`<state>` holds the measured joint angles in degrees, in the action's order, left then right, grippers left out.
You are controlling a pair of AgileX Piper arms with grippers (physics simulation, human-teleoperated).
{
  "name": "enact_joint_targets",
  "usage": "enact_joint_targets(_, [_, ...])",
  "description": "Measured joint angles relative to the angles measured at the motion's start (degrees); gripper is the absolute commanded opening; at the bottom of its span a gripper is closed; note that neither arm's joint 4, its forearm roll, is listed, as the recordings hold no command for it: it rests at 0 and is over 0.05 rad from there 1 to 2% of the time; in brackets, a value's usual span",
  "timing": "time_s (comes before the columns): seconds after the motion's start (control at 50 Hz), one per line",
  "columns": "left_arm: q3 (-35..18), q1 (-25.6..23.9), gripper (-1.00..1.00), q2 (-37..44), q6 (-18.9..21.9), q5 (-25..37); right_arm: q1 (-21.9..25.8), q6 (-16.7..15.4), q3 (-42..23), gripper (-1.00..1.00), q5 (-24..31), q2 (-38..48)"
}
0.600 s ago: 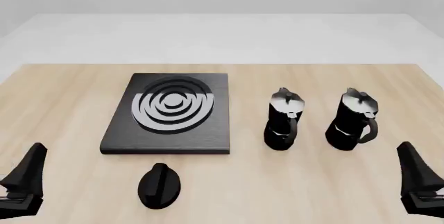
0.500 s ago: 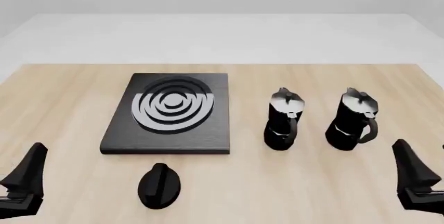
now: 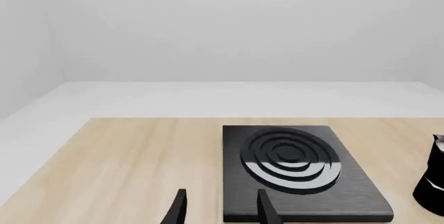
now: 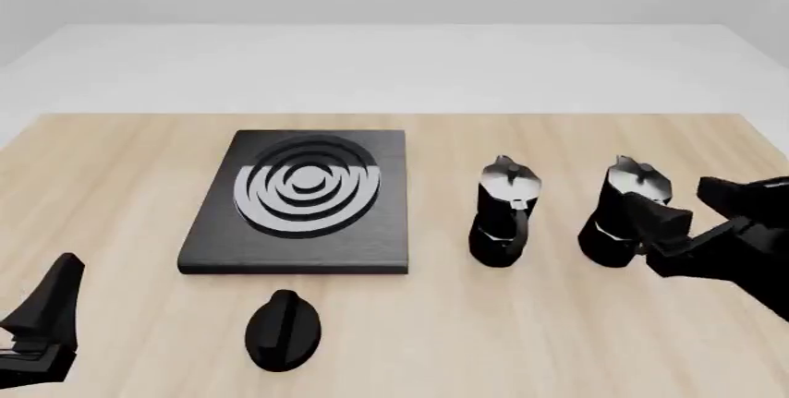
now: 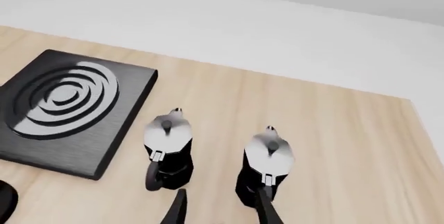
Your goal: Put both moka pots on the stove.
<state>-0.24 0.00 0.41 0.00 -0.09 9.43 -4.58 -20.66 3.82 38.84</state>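
The right gripper point(image 4: 675, 206) reaches beside the right moka pot point(image 4: 625, 211), jaws parted and holding nothing.

Right end effector point(image 5: 220, 206) fingers parted, hovering above the two moka pots. Right pot point(image 5: 267, 168) sits partly between the fingertips; left pot point(image 5: 167, 148) just beside it at 9 o'clock. Both upright on the wood surface point(image 5: 333, 146). Stove point(image 5: 66, 109) further toward 9 o'clock, bare.

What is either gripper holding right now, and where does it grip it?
Nothing. Both moka pots stand free on the table; the right gripper is open, and so is the left gripper.
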Motion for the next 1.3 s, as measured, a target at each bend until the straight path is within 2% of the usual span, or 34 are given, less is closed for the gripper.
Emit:
enact_joint_targets(0.28, [0.0,0.0,1.00,0.0,0.0,0.0,3.1,0.0,-11.2,1.00,8.2,11.4])
enact_joint_targets(0.54, [0.0,0.0,1.00,0.0,0.0,0.0,4.8,1.4,-18.6,1.00,12.9,20.0])
enact_joint_targets(0.9, [0.0,0.0,1.00,0.0,0.0,0.0,7.8,7.6,-24.9,1.00,16.3,29.9])
enact_joint_targets(1.3, [0.0,0.0,1.00,0.0,0.0,0.0,10.9,14.1,-26.7,1.00,16.6,36.2])
